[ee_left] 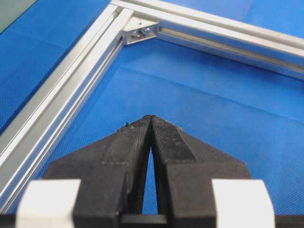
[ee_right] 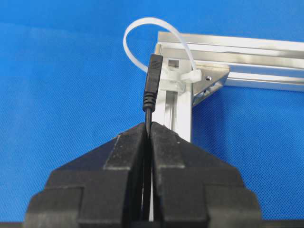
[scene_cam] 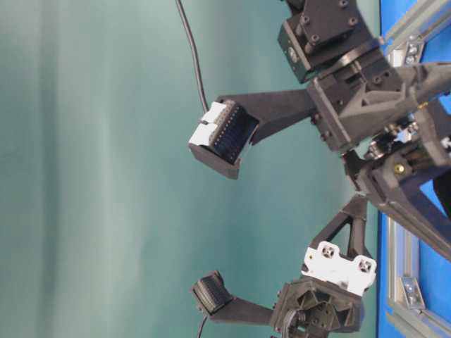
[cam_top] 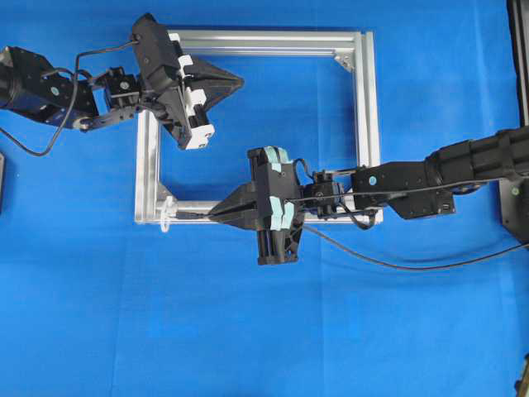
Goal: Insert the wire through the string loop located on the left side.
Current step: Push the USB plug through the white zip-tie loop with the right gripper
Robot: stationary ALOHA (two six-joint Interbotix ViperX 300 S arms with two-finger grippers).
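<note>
Right claw (ee_right: 148, 129) clamped on wire (ee_right: 152, 83) just behind plug; wire limp, short grip keeps tip steerable toward string loop (ee_right: 142, 26). Left claw (ee_left: 151, 121) together, empty.

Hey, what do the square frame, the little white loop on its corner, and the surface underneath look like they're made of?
Frame: likely aluminium, with a brushed silvery sheen and slotted rails. Loop: looks like translucent whitish plastic, smooth and glossy, holding a stiff arch, more like a cable tie than soft string. Surface: probably blue fabric or a mat, matte with a fine woven texture.

Count: 2 grippers, left gripper (cam_top: 235, 81) and right gripper (cam_top: 211, 217); 1 wire (ee_right: 152, 80); 1 string loop (ee_right: 156, 38); 1 aluminium frame (cam_top: 364, 124).
</note>
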